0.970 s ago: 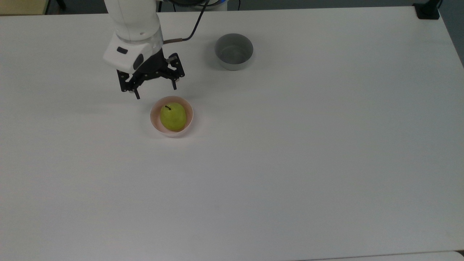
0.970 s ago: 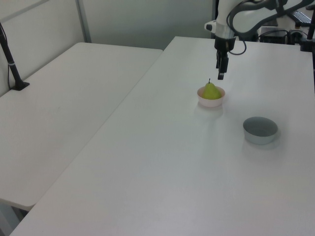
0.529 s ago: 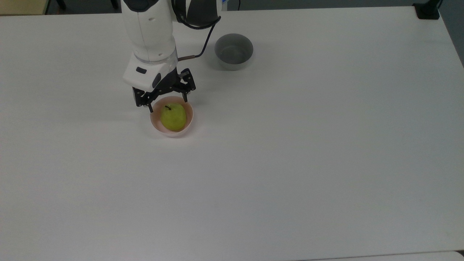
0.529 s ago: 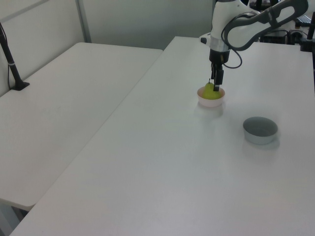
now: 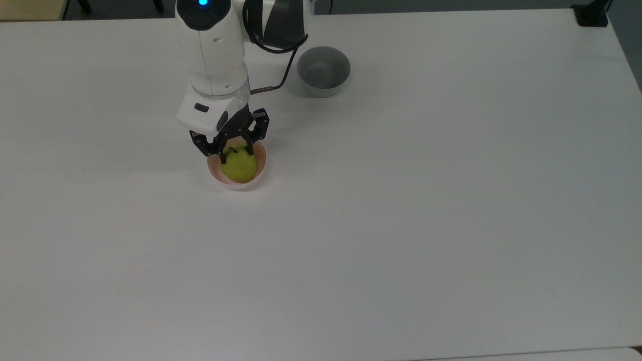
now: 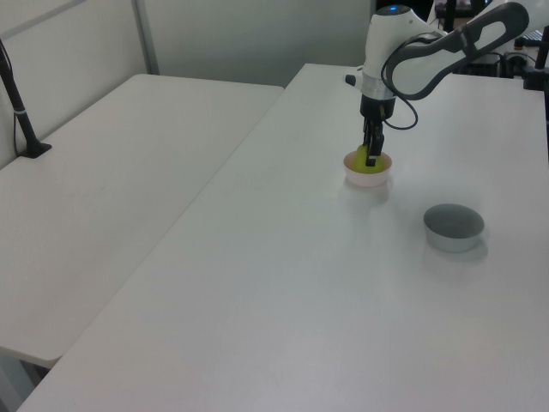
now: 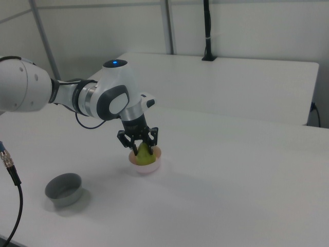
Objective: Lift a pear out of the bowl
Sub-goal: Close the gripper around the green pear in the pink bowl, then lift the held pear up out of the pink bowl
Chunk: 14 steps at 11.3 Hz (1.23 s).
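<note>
Gripping state: the gripper is seen lowered over the bowl, its jaws closed on either side of the pear's upper part; the pads grip the fruit
Pear: the pear is seated inside the pink bowl, stem end towards the gripper in the top view
Bowl: it is placed on the white table, just below the arm's wrist in the top view
Grey bowl: the grey bowl is set well apart, towards the top view's upper right
Right view: the fingers are shown straddling the pear
Left view: the gripper is seen down at the bowl
</note>
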Each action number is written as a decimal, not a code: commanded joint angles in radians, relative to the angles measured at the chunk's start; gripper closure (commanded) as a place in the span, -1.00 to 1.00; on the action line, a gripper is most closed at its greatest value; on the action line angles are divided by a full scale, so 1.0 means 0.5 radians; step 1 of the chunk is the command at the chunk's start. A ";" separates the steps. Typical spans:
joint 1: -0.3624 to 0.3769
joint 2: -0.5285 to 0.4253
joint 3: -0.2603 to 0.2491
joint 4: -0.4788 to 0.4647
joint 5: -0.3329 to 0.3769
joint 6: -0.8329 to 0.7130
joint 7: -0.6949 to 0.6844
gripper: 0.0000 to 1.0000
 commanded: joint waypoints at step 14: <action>-0.052 -0.353 -0.004 0.674 0.074 -1.204 0.096 1.00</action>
